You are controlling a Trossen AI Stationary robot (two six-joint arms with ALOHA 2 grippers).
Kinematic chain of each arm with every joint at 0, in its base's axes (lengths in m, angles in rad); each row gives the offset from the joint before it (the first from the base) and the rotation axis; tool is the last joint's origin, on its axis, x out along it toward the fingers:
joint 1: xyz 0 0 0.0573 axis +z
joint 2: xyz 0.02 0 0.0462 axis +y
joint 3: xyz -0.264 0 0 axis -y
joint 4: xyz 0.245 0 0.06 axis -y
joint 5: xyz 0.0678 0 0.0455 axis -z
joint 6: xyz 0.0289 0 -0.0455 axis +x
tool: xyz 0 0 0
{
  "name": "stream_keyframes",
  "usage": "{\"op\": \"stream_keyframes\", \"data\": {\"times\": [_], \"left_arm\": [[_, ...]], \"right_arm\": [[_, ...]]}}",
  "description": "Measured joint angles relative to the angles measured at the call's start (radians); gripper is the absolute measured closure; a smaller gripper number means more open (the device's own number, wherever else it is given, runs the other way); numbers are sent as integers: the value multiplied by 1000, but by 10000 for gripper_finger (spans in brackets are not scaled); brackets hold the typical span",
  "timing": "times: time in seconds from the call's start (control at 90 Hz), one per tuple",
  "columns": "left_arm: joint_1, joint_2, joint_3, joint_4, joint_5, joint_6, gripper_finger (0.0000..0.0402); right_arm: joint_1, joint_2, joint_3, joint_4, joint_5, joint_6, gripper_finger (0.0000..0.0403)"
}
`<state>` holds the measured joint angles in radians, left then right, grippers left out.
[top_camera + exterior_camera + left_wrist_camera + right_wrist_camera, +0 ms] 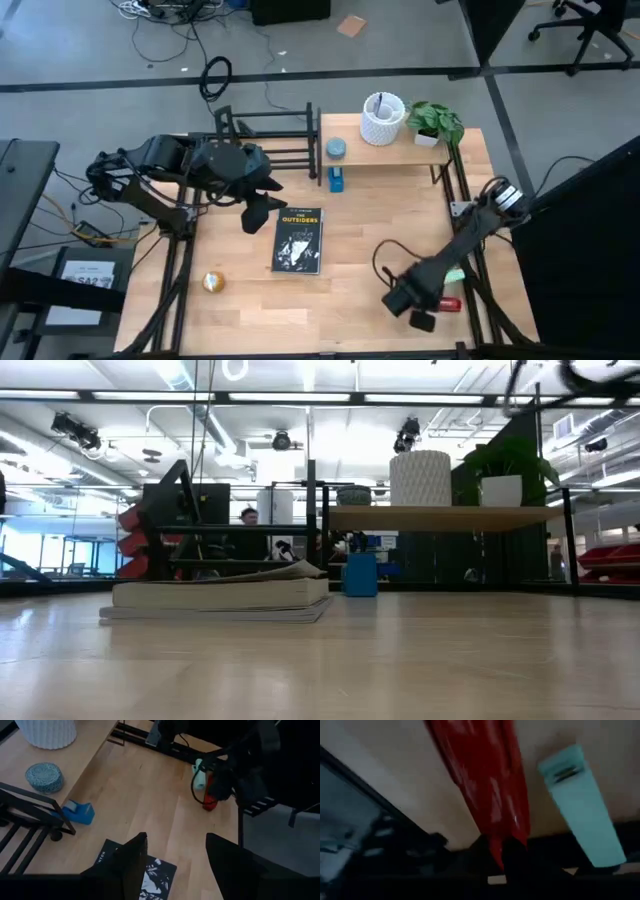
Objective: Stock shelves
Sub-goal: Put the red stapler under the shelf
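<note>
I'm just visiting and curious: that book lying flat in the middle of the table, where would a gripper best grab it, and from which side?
Probably by a long edge. The book lies flat, so a finger must slip under the cover. The left gripper, open, hovers just above its top corner and could come down from that side.

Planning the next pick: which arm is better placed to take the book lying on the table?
Left. Its open end effector hovers beside the black paperback book; the right end effector sits by the red object.

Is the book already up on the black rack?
No. In the high view the book lies flat on the tabletop, in front of the black rack, beside the left pincer.
</note>
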<state>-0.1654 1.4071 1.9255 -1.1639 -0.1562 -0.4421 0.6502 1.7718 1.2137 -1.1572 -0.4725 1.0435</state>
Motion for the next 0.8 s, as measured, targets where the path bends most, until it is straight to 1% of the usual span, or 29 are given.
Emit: {"op": "stream_keyframes", "data": {"times": [0.056,0.1,0.167,0.222,0.289,0.4,0.511,0.589,0.633,0.689,0.8], "left_arm": [[0,0,0,0,0,8,218],[0,0,0,0,0,14,218],[0,0,0,-1,1,18,218],[0,0,0,-1,6,21,218],[0,0,0,-1,10,33,218],[0,0,0,-1,11,44,218],[0,0,0,-1,11,45,218],[0,0,0,-1,9,47,218],[0,0,0,-1,5,48,218],[0,0,0,-1,2,48,218],[0,0,0,-2,-6,47,218]], "right_arm": [[-30,-10,0,11,18,16,400],[-47,-22,0,8,24,13,395],[-57,-37,0,6,17,-29,379],[-52,-49,0,5,-7,-64,357],[-32,-60,0,-3,-33,-85,321],[24,-57,0,-27,-48,-87,242],[80,-38,-8,-48,-47,-44,166],[112,-23,-18,-50,-55,-10,129],[133,-11,-24,-52,-60,8,116],[151,5,-29,-53,-69,26,109],[186,43,-34,-43,-96,44,118]]}}
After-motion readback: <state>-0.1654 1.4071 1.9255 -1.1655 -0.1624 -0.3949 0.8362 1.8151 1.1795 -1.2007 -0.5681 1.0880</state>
